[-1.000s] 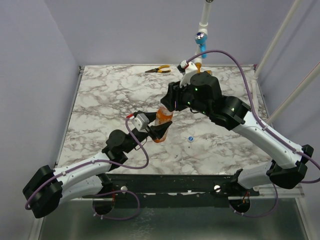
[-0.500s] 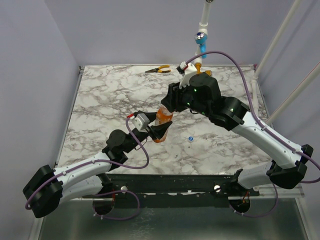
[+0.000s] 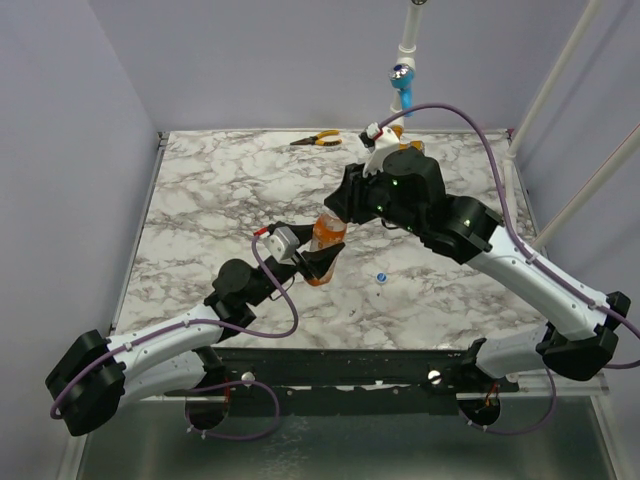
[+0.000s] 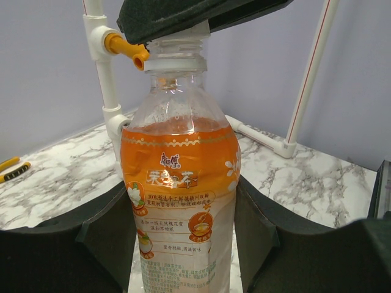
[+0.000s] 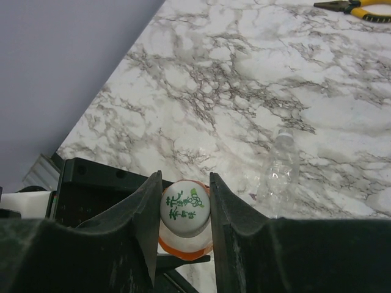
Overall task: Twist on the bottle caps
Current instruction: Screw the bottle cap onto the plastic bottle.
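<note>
The bottle (image 3: 325,236) with an orange label is held upright above mid-table. My left gripper (image 3: 318,263) is shut on its lower body; in the left wrist view the fingers (image 4: 98,238) press both sides of the labelled bottle (image 4: 177,177). My right gripper (image 3: 338,208) hangs directly over the bottle's top. In the right wrist view it (image 5: 185,210) is shut on the whitish cap (image 5: 185,206) with green print, which is over the bottle's neck. The neck threads (image 4: 178,47) still show below the right gripper (image 4: 195,15). The blue cap (image 3: 382,277) lies on the table to the right of the bottle.
An empty clear bottle (image 5: 278,171) lies on the marble beyond the held bottle. Yellow-handled pliers (image 3: 318,139) lie at the far edge. A white pipe with a blue valve handle (image 3: 401,80) and an orange one (image 4: 125,50) rises at the back right.
My right gripper has closed on the cap over the bottle top. The bottle, the left gripper and the blue cap have not moved.
</note>
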`<state>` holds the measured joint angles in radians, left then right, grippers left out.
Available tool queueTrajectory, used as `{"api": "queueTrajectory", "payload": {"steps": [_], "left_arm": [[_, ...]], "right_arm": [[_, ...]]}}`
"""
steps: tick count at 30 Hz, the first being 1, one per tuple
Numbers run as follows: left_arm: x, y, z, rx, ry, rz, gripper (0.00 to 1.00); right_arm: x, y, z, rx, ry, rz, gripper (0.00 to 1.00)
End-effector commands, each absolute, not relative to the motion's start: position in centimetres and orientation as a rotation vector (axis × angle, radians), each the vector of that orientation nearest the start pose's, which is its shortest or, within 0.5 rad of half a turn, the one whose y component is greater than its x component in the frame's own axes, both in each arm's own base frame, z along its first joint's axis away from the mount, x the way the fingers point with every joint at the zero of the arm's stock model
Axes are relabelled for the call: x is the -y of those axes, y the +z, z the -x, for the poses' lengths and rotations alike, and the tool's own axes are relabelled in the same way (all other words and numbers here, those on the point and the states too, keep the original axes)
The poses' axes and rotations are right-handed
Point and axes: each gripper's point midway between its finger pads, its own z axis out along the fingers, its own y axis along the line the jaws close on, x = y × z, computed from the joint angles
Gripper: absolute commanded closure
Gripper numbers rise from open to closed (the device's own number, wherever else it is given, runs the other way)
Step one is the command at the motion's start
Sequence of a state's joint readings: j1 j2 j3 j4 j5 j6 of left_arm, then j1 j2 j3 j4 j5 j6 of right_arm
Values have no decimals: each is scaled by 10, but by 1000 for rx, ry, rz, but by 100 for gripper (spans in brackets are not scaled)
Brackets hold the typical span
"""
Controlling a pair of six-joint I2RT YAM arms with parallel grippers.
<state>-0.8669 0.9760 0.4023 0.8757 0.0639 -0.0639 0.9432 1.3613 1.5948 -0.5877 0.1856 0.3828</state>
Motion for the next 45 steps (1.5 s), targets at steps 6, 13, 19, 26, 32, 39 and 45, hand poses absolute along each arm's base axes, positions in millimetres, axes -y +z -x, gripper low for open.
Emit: {"api": "queueTrajectory", "payload": {"steps": [6, 13, 19, 26, 32, 39, 45], "left_arm": [[281, 317, -217, -1117, -894, -520, 67], [284, 328, -199, -1064, -977, -558, 67], [289, 342, -177, -1021, -1063, -639, 67], [288, 346, -170, -1017, -1090, -650, 67], [283, 345, -184, -1068, -1075, -557, 68], [281, 337, -193, -1099, -1042, -524, 68], [273, 337, -199, -1102, -1029, -495, 68]], "right_arm": [[-328, 380, -245, -1866, 819, 407, 71], [-338, 388, -228, -1825, 924, 510, 71], [-341, 380, -216, -1850, 939, 616, 71], [-341, 374, -204, -1870, 967, 689, 72], [-333, 373, -212, -1878, 920, 616, 73], [-326, 374, -223, -1880, 866, 542, 73], [-322, 375, -223, -1879, 854, 536, 73]]}}
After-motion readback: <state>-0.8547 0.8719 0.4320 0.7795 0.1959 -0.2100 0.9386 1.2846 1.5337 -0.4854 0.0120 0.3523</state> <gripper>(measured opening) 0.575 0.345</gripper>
